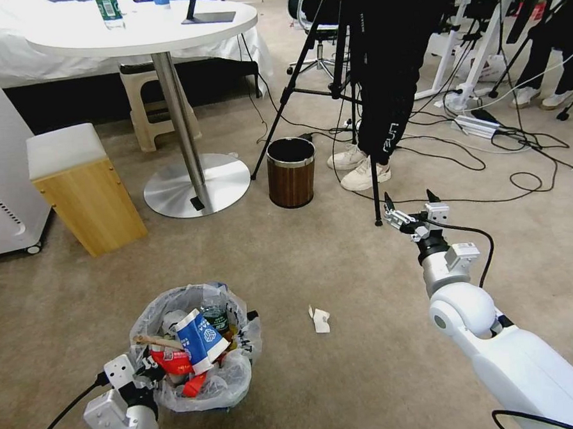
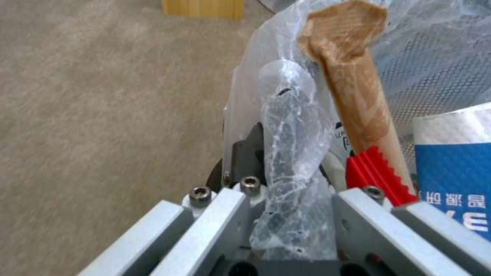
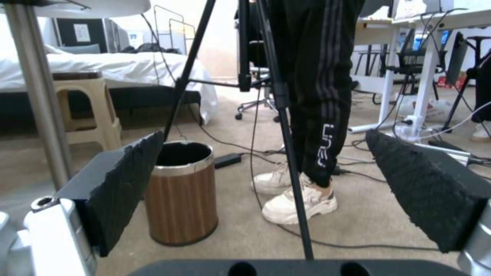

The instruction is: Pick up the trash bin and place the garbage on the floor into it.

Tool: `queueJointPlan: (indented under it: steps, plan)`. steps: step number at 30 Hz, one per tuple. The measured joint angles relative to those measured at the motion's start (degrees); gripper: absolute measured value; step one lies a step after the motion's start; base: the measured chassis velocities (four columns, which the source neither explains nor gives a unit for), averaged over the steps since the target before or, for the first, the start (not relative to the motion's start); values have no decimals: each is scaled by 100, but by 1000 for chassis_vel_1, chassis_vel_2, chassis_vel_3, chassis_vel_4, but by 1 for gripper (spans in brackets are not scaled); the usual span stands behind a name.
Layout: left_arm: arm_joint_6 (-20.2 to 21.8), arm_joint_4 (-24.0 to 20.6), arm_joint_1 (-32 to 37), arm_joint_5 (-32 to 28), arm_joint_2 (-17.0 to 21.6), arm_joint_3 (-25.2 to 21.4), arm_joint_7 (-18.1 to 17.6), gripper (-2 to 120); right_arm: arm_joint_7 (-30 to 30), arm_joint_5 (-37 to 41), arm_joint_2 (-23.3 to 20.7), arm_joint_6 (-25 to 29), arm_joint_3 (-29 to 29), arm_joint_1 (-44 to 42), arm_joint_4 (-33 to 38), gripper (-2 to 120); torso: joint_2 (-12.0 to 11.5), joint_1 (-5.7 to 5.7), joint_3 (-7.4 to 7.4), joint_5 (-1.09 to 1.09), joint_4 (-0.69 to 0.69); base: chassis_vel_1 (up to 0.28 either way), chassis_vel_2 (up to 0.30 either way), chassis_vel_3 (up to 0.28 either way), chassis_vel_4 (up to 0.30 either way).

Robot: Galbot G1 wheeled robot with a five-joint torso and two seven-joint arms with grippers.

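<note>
1. The trash bin (image 1: 197, 347) sits on the floor (image 1: 289, 259) at the robot's lower left, already stuffed: a blue-white carton (image 1: 200, 337), red wrappers (image 1: 172, 361), a green-label bottle (image 1: 214, 315) and a wooden stick (image 1: 157, 341) all poke out of the crinkly bag liner.
2. The left gripper (image 1: 146, 370) is at the near rim of the bin. In the left wrist view its jaws are clenched on a bunched fold of the liner alone, so it's grasping just the bag, not the rim.
3. Handling guess: the bin looks light, but that bag is thin, slippery and crushes easily. Pinching plastic alone would probably slide, so the hard rim under it is the spot to hold. With stuff heaped that high, tilting it could spill things.
4. One bit of garbage is left out, as far as I can see: a crumpled white tissue (image 1: 320, 319) on the carpet, just right of the bin. It's soft and weighs basically nothing, so pinch it right at the middle.
5. The right gripper (image 1: 411, 209) is held out forward on a stretched arm, well past the tissue, pointing towards the brown bin (image 1: 291, 172) and a tripod (image 1: 351, 102). Its jaws are spread wide with nothing between them.
</note>
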Motion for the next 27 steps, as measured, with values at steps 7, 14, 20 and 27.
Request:
queueJointPlan:
  steps: [7,14,20,27]
  plan:
    - [-37,18,15,69,-45,35,14,1,8,483,-29,-106,-89,44,45,100,0,1,1,0,0,-126,108,130,-135]
    - [-95,77,27,120,-104,51,46,1,-147,1925,-95,-1169,-372,266,23,100,1,0,-1,1,0,-7,2,2,-7]
    - [-119,115,-8,127,-130,54,51,1,-167,2742,-73,-2172,-469,505,-112,100,1,0,-1,1,1,0,0,0,0]
    - [-126,165,-53,116,-126,38,52,1,245,3643,77,-3341,-591,888,-628,100,1,0,0,1,1,0,0,0,0]
